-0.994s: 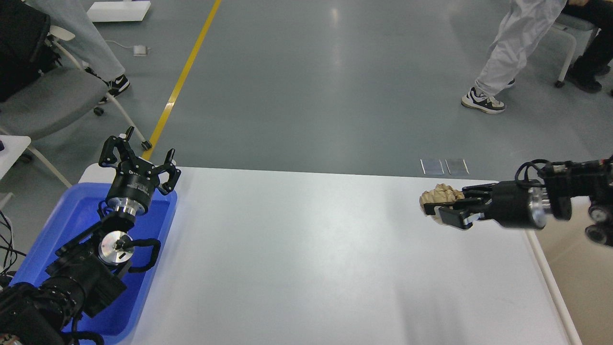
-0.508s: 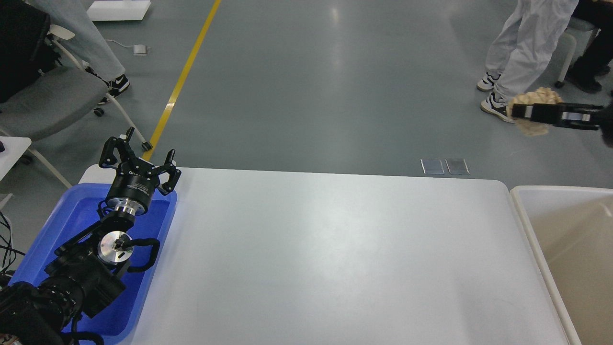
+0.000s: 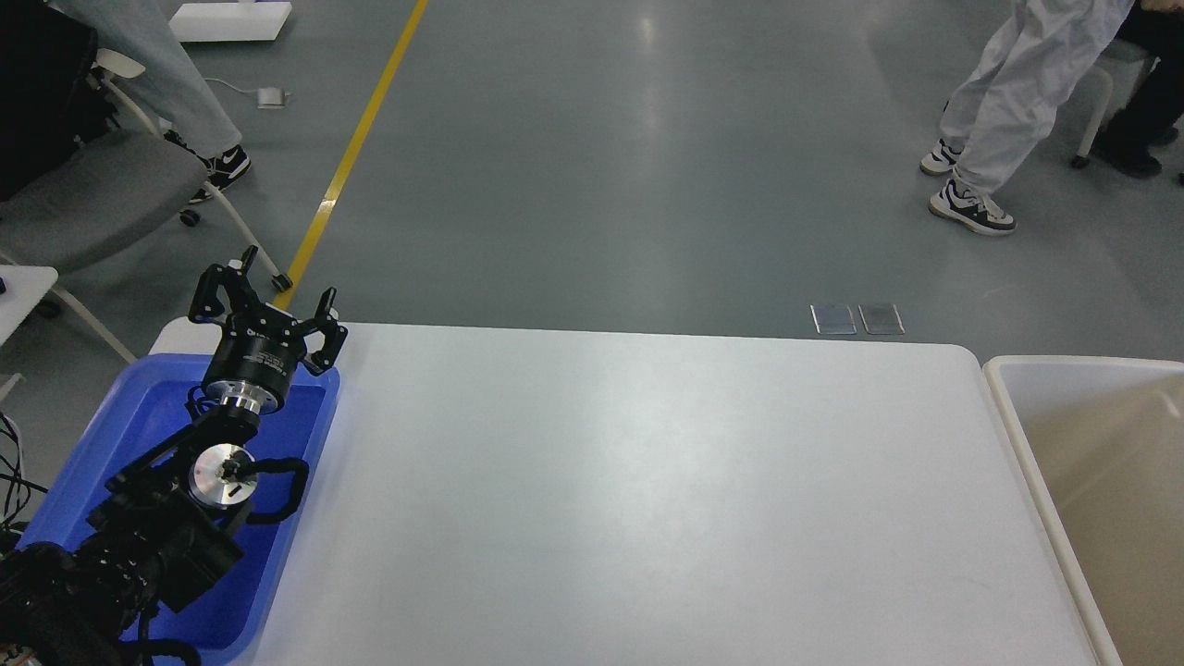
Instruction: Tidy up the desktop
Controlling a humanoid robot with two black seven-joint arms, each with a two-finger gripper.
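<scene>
The white tabletop [image 3: 647, 481] fills the middle of the frame, and nothing lies on it. At the lower left, the left tool [image 3: 266, 310] hangs over the far end of a blue tray [image 3: 92, 444]. Its fingers are spread wide and hold nothing. The right tool is out of the frame, so I cannot tell its state. A cream bin [image 3: 1004, 388] sits at the right edge, just beside the tabletop. The tidying looks almost done. The next move is likely for the right arm to put down the crumpled thing it carried off.
</scene>
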